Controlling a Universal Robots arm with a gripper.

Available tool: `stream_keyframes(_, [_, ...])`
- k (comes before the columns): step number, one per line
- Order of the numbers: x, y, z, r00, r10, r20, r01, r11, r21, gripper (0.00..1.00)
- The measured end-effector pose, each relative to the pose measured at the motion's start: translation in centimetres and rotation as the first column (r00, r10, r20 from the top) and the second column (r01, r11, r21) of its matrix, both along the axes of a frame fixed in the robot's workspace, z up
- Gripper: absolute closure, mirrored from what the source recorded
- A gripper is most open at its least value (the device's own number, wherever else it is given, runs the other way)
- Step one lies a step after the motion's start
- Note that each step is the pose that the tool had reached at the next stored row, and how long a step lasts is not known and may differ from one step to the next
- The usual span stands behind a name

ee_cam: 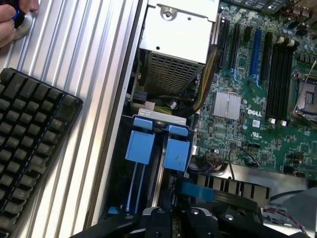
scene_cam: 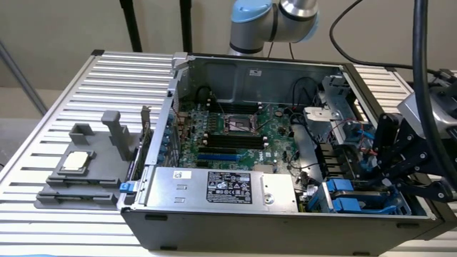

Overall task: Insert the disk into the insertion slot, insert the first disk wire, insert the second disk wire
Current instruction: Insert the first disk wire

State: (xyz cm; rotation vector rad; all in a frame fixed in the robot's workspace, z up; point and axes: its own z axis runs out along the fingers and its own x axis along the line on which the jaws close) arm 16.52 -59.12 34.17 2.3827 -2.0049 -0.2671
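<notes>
Hand [scene_cam: 386,170], partly cropped, apparently just above insertion slot [scene_cam: 345,194]

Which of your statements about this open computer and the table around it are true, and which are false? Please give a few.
1. The computer case lies open, with the motherboard in sight. True.
2. The gripper hangs over the dark grey fixture tray. False: it is at the case's end on the exterior view's right, near the insertion slot with blue rails.
3. A black keyboard lies on the slatted table beside the case. True.
4. The silver box with the black-and-white label stands on the fixture tray. False: it sits inside the case.
</notes>
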Motion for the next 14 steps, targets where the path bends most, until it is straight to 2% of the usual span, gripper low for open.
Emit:
stream_keyframes(1, [0.11, 0.03, -0.01, 1.0000, -0.001, -0.0022, 0.001, 1.0000, -0.0020, 0.83])
stream_keyframes(3, [0.14, 0.10, 0.00, 1.0000, -0.002, -0.0040, 0.002, 0.9998, -0.0174, 0.83])
stream_keyframes(4, [0.14, 0.10, -0.01, 1.0000, -0.002, -0.0040, 0.002, 0.9998, -0.0190, 0.83])
stream_keyframes(10, [0.15, 0.10, -0.01, 1.0000, -0.002, -0.0041, 0.002, 0.9998, -0.0195, 0.83])
stream_keyframes(14, [0.15, 0.16, -0.02, 0.9999, -0.012, -0.0042, 0.012, 0.9995, -0.0286, 0.83])
